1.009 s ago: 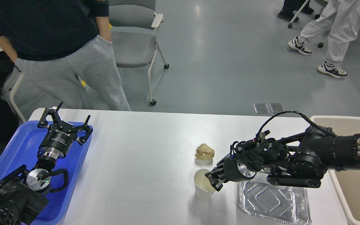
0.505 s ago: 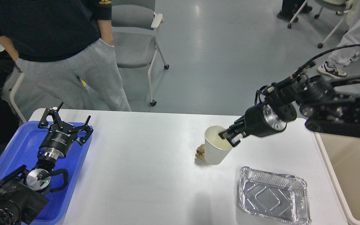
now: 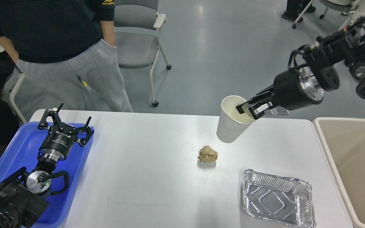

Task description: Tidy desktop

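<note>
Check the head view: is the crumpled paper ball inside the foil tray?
No, the crumpled paper ball lies on the desktop, apart from the foil tray.

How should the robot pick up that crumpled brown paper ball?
Probably straight from above, with the claw fingers closing on the crumpled paper ball's widest middle. It is small, roundish and squashy, has no handle, and sits alone on the desktop, apart from the foil tray, so there seems room on both sides.

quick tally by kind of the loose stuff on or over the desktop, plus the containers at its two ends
paper cup: 1, held over the desktop in the right claw
crumpled paper ball: 1
foil tray: 1
blue tray: 1
beige bin: 1
total: 5
</note>
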Action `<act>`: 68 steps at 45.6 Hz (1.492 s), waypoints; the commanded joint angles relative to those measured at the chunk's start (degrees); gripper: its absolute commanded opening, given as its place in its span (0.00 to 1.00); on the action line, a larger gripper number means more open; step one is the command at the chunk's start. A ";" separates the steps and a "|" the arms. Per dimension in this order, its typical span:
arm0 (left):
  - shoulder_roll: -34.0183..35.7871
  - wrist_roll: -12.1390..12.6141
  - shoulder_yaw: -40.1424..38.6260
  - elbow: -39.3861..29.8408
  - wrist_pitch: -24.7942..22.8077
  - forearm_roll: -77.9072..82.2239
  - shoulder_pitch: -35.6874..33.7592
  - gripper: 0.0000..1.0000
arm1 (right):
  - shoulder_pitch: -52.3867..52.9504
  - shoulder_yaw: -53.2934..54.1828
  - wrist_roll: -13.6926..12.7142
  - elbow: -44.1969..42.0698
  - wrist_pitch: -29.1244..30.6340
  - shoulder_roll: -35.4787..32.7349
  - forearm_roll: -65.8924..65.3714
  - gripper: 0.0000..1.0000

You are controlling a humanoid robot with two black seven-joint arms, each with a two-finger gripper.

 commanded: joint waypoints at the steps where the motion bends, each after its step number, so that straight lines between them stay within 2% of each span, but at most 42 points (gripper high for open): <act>1: -0.07 0.03 0.00 0.00 0.00 0.00 -0.03 1.00 | -4.85 3.29 0.05 -4.12 -3.01 -9.66 0.73 0.00; 4: -0.07 0.03 0.00 0.00 0.00 0.09 -0.03 1.00 | -11.94 6.35 0.05 -9.21 -7.47 -15.63 3.61 0.00; 12: 0.01 0.03 0.00 0.00 0.00 0.00 -0.03 1.00 | -27.26 11.73 0.05 -20.47 -16.72 -23.03 19.25 0.00; 21: 0.01 -0.05 0.00 0.00 0.00 -0.09 -0.03 1.00 | -41.85 12.08 0.32 -32.68 -26.47 -23.04 43.33 0.00; 26: -0.07 -0.05 0.00 0.00 0.00 0.00 -0.03 1.00 | -48.53 12.26 0.23 -41.03 -30.26 -18.74 56.25 0.00; 32: -0.07 -0.05 0.00 0.00 0.00 0.00 -0.03 1.00 | -56.00 12.26 0.05 -49.65 -31.58 -12.41 71.37 0.00; 37: -0.07 -0.05 0.00 0.00 0.00 0.00 -0.03 1.00 | -60.93 12.34 -0.03 -55.10 -32.02 -6.88 76.75 0.00; 42: 0.01 -0.05 0.00 0.00 0.00 0.00 -0.03 1.00 | -65.85 15.15 -0.38 -61.86 -33.69 -0.29 77.99 0.00; 47: 0.01 -0.05 0.00 0.00 0.00 -0.09 -0.03 1.00 | -71.91 22.35 -0.47 -70.39 -33.69 6.83 77.55 0.00; 54: 0.01 -0.05 0.00 0.00 0.00 -0.09 -0.03 1.00 | -74.65 29.39 -0.39 -83.57 -32.81 16.59 76.32 0.00; 68: 0.01 -0.05 0.00 0.00 0.00 -0.09 -0.03 1.00 | -76.14 30.80 -0.47 -86.31 -36.32 19.85 75.88 0.00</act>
